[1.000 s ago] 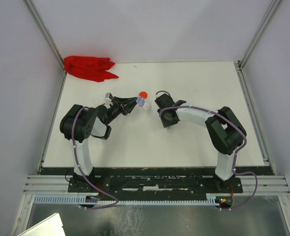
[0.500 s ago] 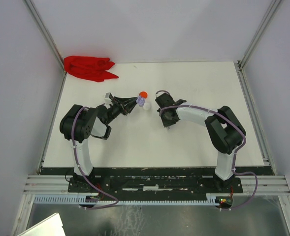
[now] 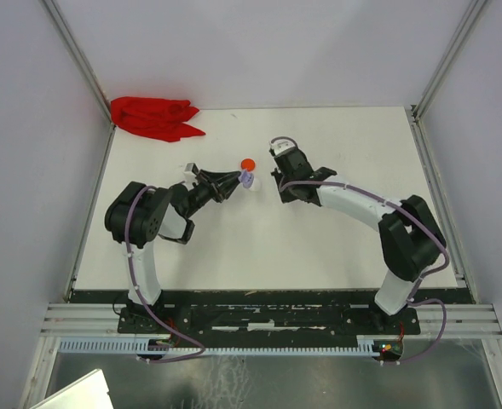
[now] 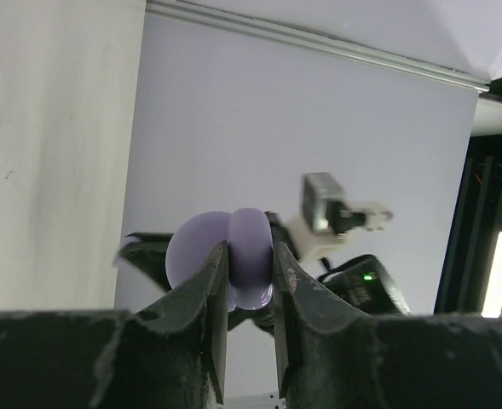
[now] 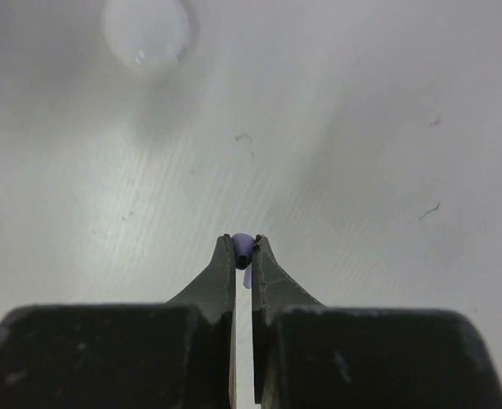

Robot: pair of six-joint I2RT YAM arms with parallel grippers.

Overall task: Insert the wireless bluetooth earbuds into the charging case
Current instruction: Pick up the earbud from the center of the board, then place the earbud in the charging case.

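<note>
At mid-bench (image 3: 319,247), the left claw (image 4: 251,258) was clamped on the purple charging case (image 4: 201,251), its two rounded lobes showing between the fingers. The right claw (image 5: 244,254) was closed on a purple earbud (image 5: 241,244), pinched at the fingertips; contact with the bench could not be determined. A whitish disc (image 5: 144,30) lay beyond it. A red disc (image 3: 248,164) lay near the case. A red cloth (image 3: 152,118) lay at the far left corner.
</note>
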